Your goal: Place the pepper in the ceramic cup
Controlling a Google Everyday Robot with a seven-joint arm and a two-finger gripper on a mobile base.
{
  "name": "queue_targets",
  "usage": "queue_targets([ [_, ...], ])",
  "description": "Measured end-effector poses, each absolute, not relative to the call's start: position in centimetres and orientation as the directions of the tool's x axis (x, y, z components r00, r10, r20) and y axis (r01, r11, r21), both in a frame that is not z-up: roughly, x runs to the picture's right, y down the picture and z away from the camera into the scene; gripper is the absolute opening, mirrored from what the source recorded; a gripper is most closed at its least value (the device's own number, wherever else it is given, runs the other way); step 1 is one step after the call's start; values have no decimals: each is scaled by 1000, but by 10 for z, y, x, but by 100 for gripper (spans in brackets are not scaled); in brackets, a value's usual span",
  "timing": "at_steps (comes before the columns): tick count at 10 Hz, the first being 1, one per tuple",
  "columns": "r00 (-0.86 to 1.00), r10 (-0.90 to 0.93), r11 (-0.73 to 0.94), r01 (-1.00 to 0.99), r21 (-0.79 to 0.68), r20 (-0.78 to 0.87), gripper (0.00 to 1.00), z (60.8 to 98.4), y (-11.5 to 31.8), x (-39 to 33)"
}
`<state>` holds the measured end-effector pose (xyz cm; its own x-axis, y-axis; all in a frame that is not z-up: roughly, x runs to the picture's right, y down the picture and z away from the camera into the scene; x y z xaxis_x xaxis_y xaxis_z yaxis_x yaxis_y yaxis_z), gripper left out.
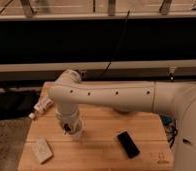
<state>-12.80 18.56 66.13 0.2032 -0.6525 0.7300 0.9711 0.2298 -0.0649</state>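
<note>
Left of the flat black rectangular phone [127, 144], the gripper [71, 131] points down; no pepper can be made out at its tip; grip state cannot be told.

A wooden table [103, 131] stands on speckled floor [6, 140] before a dark wall [61, 42] crossed by pale rails [46, 66].

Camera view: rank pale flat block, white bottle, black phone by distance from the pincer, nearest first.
Pincer hangs left of centre.
1. Pale flat rectangular block, front-left.
2. White bottle, left edge; nearly tied with 1.
3. Black rectangular phone, front-right.
</note>
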Motion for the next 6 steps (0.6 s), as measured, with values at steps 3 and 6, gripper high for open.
queue_targets([
  [3, 200, -637, 229, 971, -65, 745, 49, 664, 192, -126],
  [6, 207, -629, 230, 970, -75, 750, 77, 668, 194, -122],
])
